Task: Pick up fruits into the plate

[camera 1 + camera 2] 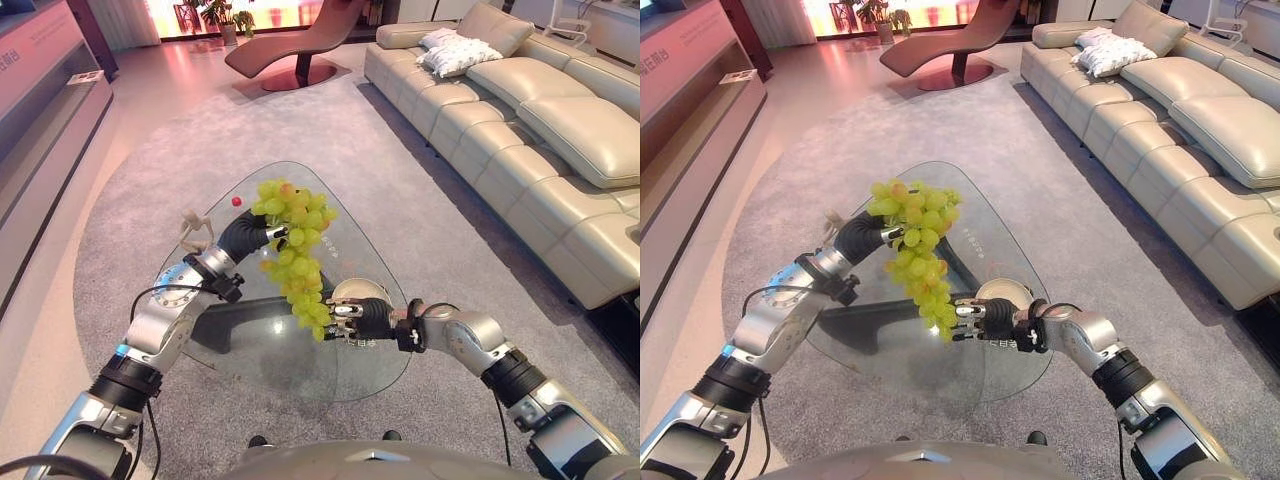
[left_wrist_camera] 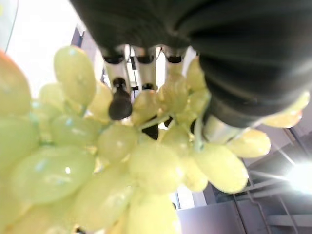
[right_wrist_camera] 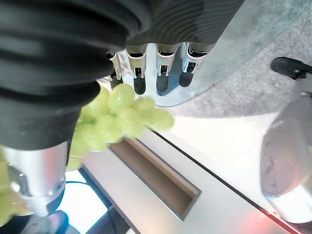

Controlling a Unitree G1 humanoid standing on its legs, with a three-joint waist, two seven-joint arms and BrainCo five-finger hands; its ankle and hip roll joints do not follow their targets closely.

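Observation:
A long bunch of green grapes (image 1: 297, 250) hangs in the air above the glass table (image 1: 250, 355). My left hand (image 1: 245, 236) is shut on its upper part, fingers (image 2: 119, 97) curled among the grapes (image 2: 122, 161). My right hand (image 1: 366, 318) reaches in from the right at the bunch's lower tip, with fairly straight fingers (image 3: 161, 73) against the lowest grapes (image 3: 122, 114). A small pale plate (image 1: 362, 288) sits on the table just behind the right hand. One small red fruit (image 1: 237, 201) lies on the glass near the far left edge.
A small pale object (image 1: 194, 230) lies on the table's left edge behind my left forearm. A cream sofa (image 1: 520, 120) runs along the right side, a brown lounge chair (image 1: 300, 45) stands at the back, and a low cabinet (image 1: 40, 90) lines the left.

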